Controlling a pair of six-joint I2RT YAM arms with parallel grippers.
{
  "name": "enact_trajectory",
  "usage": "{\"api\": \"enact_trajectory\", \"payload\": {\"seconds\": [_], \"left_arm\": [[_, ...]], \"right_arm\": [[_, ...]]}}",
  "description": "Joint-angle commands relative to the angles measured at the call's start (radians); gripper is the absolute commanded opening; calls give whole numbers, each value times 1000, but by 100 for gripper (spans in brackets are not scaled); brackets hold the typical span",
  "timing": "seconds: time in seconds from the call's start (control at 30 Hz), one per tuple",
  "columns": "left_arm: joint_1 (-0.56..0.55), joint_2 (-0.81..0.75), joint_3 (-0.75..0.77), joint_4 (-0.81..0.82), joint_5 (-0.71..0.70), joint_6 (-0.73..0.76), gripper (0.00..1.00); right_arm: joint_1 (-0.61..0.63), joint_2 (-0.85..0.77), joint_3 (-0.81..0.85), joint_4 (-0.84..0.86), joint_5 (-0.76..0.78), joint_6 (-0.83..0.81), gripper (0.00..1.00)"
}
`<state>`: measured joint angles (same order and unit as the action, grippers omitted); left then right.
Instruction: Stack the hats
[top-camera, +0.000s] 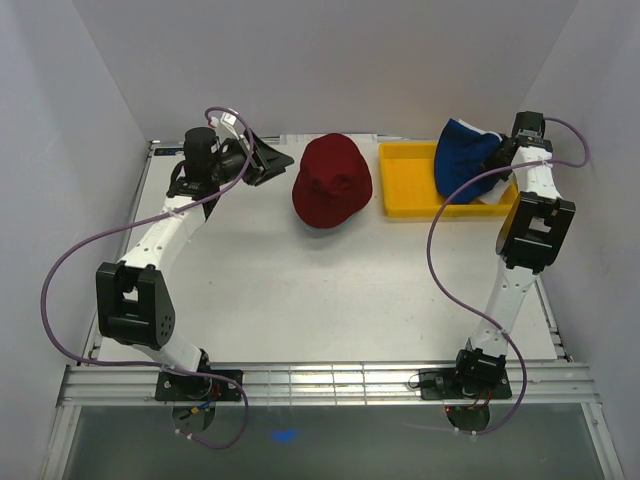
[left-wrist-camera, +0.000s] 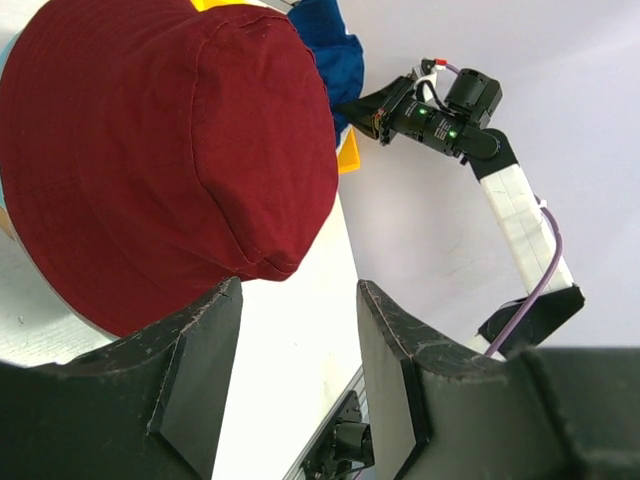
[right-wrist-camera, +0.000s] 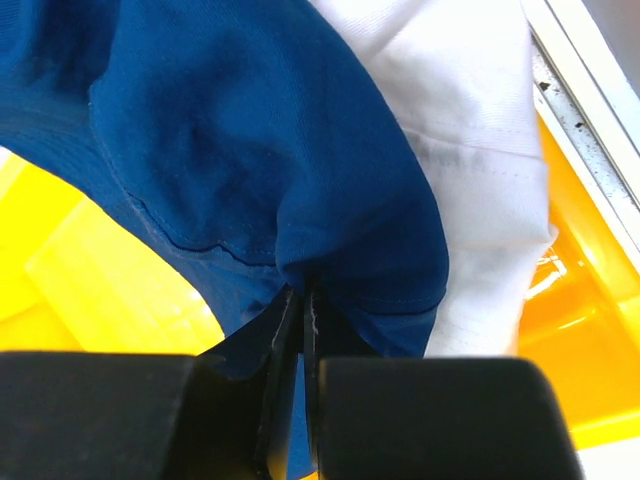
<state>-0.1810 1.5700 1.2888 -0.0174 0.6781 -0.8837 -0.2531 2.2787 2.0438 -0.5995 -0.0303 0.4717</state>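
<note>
Left arm stretched to far left of worktop; right arm bent over far right. Far centre: dark red hat, beside yellow tray. Navy hat over yellow tray, pinched by right tool. Left tool spread, empty, facing dark red hat.

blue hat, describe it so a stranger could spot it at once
Find the yellow tray at the table's far right. The blue hat is at the tray's right end, its fabric pinched in the right gripper. Only it is blue: a white hat lies against it, and the red hat sits left of the tray.
</note>
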Motion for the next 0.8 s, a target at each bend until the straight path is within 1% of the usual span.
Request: {"api": "enact_trajectory", "payload": {"seconds": [0.0, 0.13, 0.33, 0.47, 0.63, 0.77], "left_arm": [[-5, -62, 13, -7, -5, 19, 60], [-6, -59, 36, 16, 20, -3, 62], [-5, -62, 43, 132, 57, -40, 64], [-6, -57, 53, 174, 69, -83, 65], [-18, -33, 99, 223, 74, -121, 65], [-72, -7, 145, 264, 64, -165, 67]], "right_arm": [[5, -73, 45, 46, -34, 8, 8], [9, -131, 104, 50, -117, 13, 8], [31, -243, 124, 101, -224, 42, 8], [38, -306, 131, 127, -290, 83, 8], [49, -432, 55, 220, -371, 142, 8], [54, -521, -13, 291, -419, 209, 8]]}}
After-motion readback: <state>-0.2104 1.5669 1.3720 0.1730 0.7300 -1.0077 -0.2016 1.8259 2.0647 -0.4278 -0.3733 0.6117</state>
